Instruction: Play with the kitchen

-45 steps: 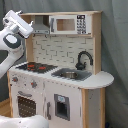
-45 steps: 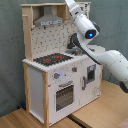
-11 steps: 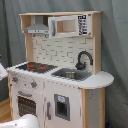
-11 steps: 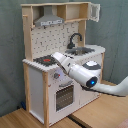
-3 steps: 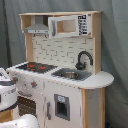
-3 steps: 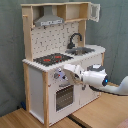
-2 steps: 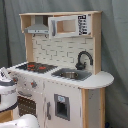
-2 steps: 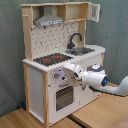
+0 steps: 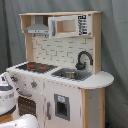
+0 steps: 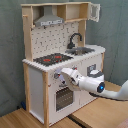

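The kitchen (image 10: 62, 65) stands upright on a wooden floor (image 10: 20, 120) in the second exterior view, a grey curtain (image 10: 10, 50) behind it; in both exterior views its black faucet (image 9: 84, 59) curves over the sink (image 9: 70, 74), with the red-ringed hob (image 9: 36, 66) beside the sink on the same worktop; the grey hood (image 10: 49, 21) hangs above the hob, and a microwave (image 9: 67, 26) sits in the upper shelf in the first exterior view. The arm (image 10: 95, 84) reaches in from the second exterior view's right, its tool (image 10: 67, 75) at the front panel just above the oven door (image 10: 62, 97), near the knobs; whether the tool is spread or pressed together I cannot tell. In the first exterior view the arm's white body (image 9: 6, 97) shows at the first exterior view's left edge, in front of the oven.
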`<state>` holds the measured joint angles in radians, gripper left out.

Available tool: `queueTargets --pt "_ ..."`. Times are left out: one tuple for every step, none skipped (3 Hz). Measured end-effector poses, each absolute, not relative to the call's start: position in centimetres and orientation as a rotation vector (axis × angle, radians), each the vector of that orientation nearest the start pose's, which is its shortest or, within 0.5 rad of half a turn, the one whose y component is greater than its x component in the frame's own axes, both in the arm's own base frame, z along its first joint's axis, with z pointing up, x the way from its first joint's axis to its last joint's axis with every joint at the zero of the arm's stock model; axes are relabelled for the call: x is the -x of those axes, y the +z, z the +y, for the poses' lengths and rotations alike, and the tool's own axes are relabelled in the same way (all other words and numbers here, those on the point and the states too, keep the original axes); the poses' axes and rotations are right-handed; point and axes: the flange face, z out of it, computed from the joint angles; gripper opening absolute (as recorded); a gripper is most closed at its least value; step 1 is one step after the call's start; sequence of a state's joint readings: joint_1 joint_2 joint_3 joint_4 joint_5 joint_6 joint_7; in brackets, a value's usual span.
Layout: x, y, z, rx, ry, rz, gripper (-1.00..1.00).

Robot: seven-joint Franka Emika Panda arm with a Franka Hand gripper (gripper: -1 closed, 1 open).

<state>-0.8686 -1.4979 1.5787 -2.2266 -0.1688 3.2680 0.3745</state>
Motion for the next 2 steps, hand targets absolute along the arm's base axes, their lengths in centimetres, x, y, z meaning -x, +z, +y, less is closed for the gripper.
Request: queueTargets --pt "-32.5 32.5 51.3 -1.397 1.456 1.212 1.0" --pt "-32.4 33.2 52.5 -1.402 1.434 1.154 1.0"
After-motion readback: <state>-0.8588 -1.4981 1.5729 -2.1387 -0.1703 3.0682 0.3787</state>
